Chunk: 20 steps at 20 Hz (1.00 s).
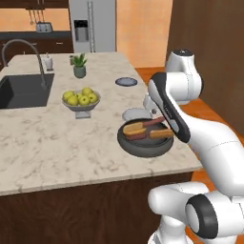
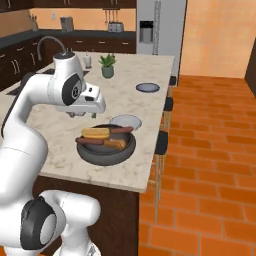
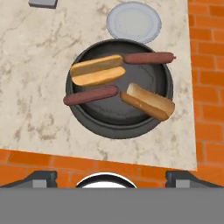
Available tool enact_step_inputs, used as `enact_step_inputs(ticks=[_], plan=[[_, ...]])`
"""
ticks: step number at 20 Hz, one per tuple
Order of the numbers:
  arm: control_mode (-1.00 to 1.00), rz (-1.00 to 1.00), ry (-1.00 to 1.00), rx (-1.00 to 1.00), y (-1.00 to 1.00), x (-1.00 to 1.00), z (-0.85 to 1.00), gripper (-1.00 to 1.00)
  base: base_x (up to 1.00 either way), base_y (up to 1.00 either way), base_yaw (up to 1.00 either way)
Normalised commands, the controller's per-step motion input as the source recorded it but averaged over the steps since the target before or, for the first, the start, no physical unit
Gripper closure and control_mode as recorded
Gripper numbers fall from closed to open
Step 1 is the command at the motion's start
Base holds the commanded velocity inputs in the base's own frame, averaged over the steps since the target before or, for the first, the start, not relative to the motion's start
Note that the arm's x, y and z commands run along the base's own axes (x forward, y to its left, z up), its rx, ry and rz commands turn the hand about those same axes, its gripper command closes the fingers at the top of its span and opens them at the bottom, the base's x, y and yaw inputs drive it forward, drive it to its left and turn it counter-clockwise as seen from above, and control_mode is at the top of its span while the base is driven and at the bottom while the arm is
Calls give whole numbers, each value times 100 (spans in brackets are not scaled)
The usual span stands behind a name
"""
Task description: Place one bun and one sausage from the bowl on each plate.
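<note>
Hand view: gripper (image 3: 112,177) jaws wide apart, above bowl (image 3: 83,116) holding both buns (image 3: 96,70) and sausages (image 3: 90,95), pale plate (image 3: 134,22) just beyond; sausages overhang the rim, so a grab may roll one off.

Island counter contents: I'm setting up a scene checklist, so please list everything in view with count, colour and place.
bowl: one, dark grey, near counter edge by the arm
buns: two, tan-orange, in the bowl
sausages: two, reddish-brown, in the bowl
pale plate: one, grey-white, just beyond the bowl
dark plate: one, blue-grey, farther along the counter
fruit bowl: one, grey, yellow-green fruit, mid-counter
plant: one, green, far end
sink: one, dark, with faucet, left
fridge: one, grey, background
gripper: one, dark tips, open, above the bowl
</note>
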Motion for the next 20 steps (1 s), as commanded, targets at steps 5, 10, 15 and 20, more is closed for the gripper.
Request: enact_step_inputs(ticks=[5,10,15,20], plan=[[100,0,0,0,0,0,0,-100,-26,-100,35],[100,0,0,0,0,0,0,-100,0,-100,54],[100,0,0,0,0,0,0,-100,0,-89,71],[100,0,0,0,0,0,0,-100,0,-84,74]])
